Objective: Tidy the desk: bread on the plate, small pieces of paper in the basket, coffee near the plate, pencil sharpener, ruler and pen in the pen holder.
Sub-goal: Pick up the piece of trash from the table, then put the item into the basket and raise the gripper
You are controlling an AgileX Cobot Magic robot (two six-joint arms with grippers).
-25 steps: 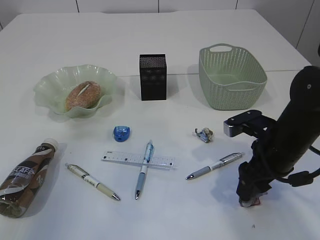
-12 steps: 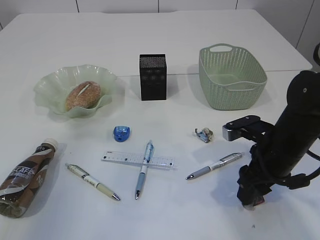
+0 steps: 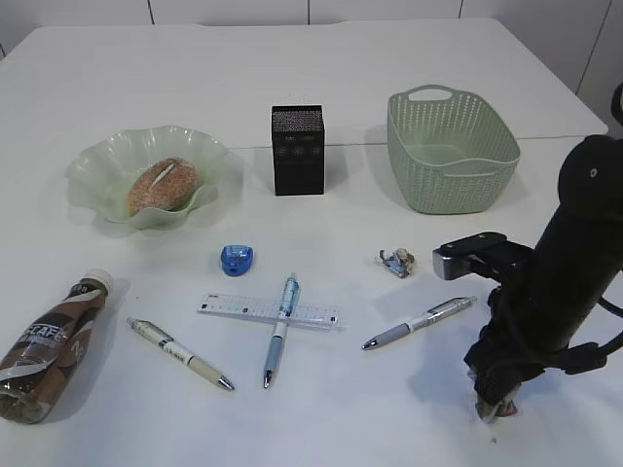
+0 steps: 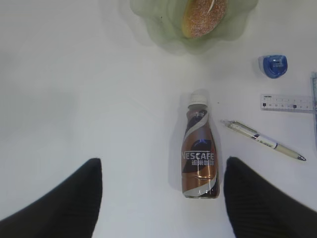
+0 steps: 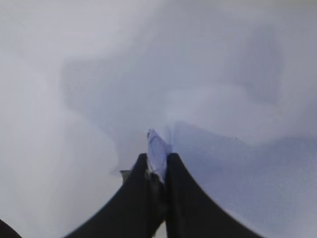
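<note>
While clamped, paper scrap (image 5: pixel 157 154) protrudes between right hand (image 5: pixel 157 166) fingers.

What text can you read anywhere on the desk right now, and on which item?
"NESCAFE": on the coffee bottle's label, in the left wrist view.
Ruler: scale marks and digits show, too small to read.
Pens: barrel print too small to read.
Nothing else carries legible text.

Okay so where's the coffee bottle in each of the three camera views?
Exterior view: coffee bottle lies on its side at the lower left edge, cap toward the plate.
Left wrist view: coffee bottle just right of centre, cap pointing up the picture, between the two dark fingers.
Right wrist view: not in it.
Shared landmark: the blue pencil sharpener, right of the bottle's cap.
</note>
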